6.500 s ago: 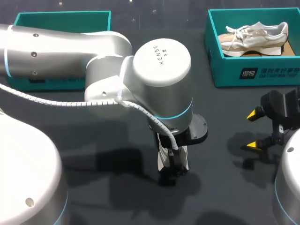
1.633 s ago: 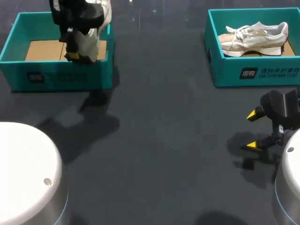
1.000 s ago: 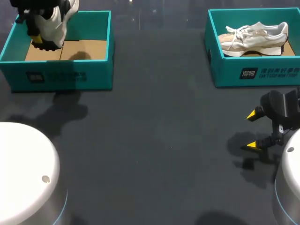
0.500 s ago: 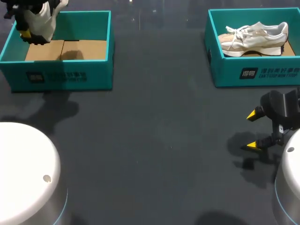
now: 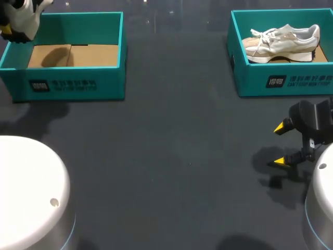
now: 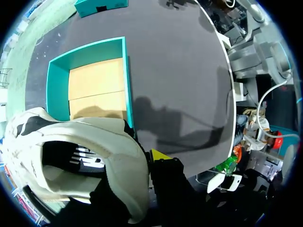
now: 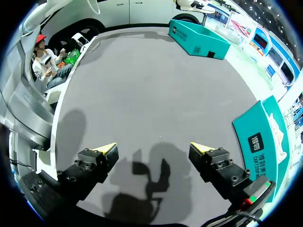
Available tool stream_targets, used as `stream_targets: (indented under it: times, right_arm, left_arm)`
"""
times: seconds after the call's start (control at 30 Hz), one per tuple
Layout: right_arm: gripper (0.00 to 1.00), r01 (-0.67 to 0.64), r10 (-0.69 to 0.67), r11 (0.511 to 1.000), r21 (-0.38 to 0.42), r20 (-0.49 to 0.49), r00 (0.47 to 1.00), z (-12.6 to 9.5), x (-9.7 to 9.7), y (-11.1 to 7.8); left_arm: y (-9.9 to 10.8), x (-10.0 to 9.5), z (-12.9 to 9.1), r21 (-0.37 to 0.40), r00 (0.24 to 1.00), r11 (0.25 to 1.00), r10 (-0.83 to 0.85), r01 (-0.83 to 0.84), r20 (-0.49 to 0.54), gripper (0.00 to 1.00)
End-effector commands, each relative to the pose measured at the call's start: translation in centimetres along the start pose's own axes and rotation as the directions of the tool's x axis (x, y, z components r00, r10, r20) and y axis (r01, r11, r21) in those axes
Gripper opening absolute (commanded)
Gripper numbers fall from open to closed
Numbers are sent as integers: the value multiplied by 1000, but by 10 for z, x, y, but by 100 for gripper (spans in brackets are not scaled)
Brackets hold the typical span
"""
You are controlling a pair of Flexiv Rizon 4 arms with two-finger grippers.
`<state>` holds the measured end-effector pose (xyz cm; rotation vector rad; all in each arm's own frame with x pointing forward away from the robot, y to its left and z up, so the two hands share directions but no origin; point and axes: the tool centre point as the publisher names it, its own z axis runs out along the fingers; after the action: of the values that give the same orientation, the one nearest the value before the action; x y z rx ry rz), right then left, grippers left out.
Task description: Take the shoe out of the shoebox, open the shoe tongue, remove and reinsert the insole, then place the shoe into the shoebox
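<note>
A white and cream shoe (image 5: 25, 14) hangs in the head view's far left corner, above the left rear corner of the empty teal shoebox (image 5: 67, 86). My left gripper (image 5: 7, 31) is shut on it. In the left wrist view the shoe (image 6: 80, 156) fills the space at the gripper (image 6: 142, 163). One yellow fingertip (image 6: 158, 154) shows against its heel collar, and the shoebox (image 6: 125, 71) lies below, ahead of the fingers. My right gripper (image 5: 283, 144) stands open low over the table at the right, its fingers (image 7: 108, 150) wide apart with nothing between them.
A second teal shoebox (image 5: 281, 80) at the far right holds another white and beige shoe (image 5: 283, 40). In the right wrist view its wall (image 7: 265, 142) runs beside the right gripper (image 7: 154, 149). Dark tabletop (image 5: 177, 156) spreads between the two boxes.
My left gripper has carried the shoe leftward and farther back, from over the left shoebox to past its left rear corner. The right arm has not moved.
</note>
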<state>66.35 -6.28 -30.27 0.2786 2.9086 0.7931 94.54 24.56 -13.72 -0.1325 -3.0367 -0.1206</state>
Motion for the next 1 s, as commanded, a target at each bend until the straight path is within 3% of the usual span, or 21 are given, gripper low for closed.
stream_targets:
  times: [0.03, 0.2, 0.47, 0.7, 0.8, 0.83, 0.9, 0.93, 1.0]
  right_arm:
    - [100, 0, 0, 1000, 2, 3, 1000, -1, 2, 0]
    - [100, 0, 0, 1000, 2, 3, 1000, -1, 2, 0]
    - [100, 0, 0, 1000, 2, 3, 1000, -1, 2, 0]
    - [100, 0, 0, 1000, 2, 3, 1000, -1, 2, 0]
    - [100, 0, 0, 1000, 2, 3, 1000, -1, 2, 0]
    - [100, 0, 0, 1000, 2, 3, 1000, -1, 2, 0]
    - [100, 0, 0, 1000, 2, 3, 1000, -1, 2, 0]
    - [100, 0, 0, 1000, 2, 3, 1000, -1, 2, 0]
    - [100, 0, 0, 1000, 2, 3, 1000, -1, 2, 0]
  left_arm:
    - [0, 0, -2, -2, 1000, 1000, 1, -1, 0, 0]
    - [-3, -5, -3, 2, 999, 999, 32, -32, 5, 0]
    - [16, -22, -5, 8, 998, 998, 59, -59, 13, 0]
    - [26, -26, -15, -1, 972, 973, 231, -231, 39, 0]
    - [31, -27, -17, -19, 912, 913, 408, -408, 48, 0]
    - [33, -26, -18, -40, 855, 857, 516, -514, 57, 0]
    - [37, -24, -16, -162, 771, 769, 634, -618, 67, 0]
    - [41, -26, -14, -178, 728, 727, 682, -663, 73, 0]
    - [41, -26, -14, -178, 728, 727, 682, -663, 73, 0]
